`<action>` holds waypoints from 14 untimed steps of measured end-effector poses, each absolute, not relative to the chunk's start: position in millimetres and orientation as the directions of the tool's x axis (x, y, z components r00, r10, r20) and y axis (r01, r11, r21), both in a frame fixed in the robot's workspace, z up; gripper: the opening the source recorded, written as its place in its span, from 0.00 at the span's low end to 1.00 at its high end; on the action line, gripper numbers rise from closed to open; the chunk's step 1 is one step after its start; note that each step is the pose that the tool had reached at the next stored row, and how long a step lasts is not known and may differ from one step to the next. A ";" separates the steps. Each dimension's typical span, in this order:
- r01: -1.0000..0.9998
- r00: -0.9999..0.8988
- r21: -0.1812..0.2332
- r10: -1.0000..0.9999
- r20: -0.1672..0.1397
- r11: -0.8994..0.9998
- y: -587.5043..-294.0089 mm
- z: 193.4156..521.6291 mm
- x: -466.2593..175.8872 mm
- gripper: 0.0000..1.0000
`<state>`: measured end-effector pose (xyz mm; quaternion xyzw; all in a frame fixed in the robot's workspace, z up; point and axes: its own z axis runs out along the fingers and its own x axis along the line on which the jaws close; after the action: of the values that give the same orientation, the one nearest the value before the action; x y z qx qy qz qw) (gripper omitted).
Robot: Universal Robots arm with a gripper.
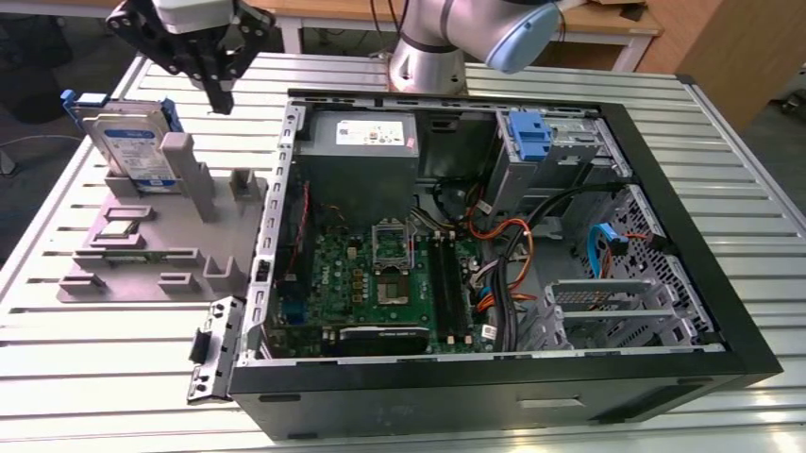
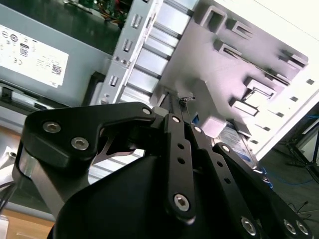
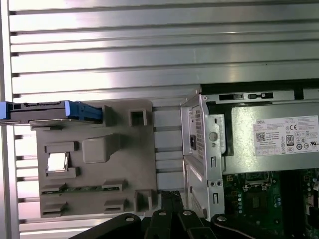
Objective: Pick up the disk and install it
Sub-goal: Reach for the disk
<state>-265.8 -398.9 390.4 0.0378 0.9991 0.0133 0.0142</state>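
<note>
Silver metal with a blue plastic edge, the disk (image 1: 126,142) stands up on its side in a slot of the grey holder (image 1: 139,255). In the exterior view it is at about ten o'clock from the open computer case (image 1: 705,189). The holder rests on the ribbed metal desk (image 1: 101,377).

The black fingers (image 1: 221,90) hang in the air at about one o'clock from the disk, near it but not touching it. They point down and are pressed together, with nothing between them. The second wrist view shows them meeting too.

I think the disk is stiff and a bit heavy for how small it is. Its flat metal sides look smooth, so they may be slippery. It could get hurt if it is dropped or bumped. The best place to hold it looks like the top part that sticks up out of the holder, with one finger on each flat face. The blue edge is only plastic and may bend.

Inside the case, at about one o'clock, a blue bracket (image 1: 531,137) sits in a metal bay.
</note>
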 end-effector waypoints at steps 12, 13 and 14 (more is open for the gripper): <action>0.075 -0.997 0.028 0.076 -0.027 0.997 -398.9 388.4 -308.5 0.10; 0.075 -0.997 0.028 0.076 -0.027 0.997 -398.9 388.3 -310.8 0.10; 0.075 -0.997 0.028 0.076 -0.027 0.997 -398.9 388.3 -312.8 0.10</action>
<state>-312.8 -398.9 388.3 0.0379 0.9991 0.0133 0.0142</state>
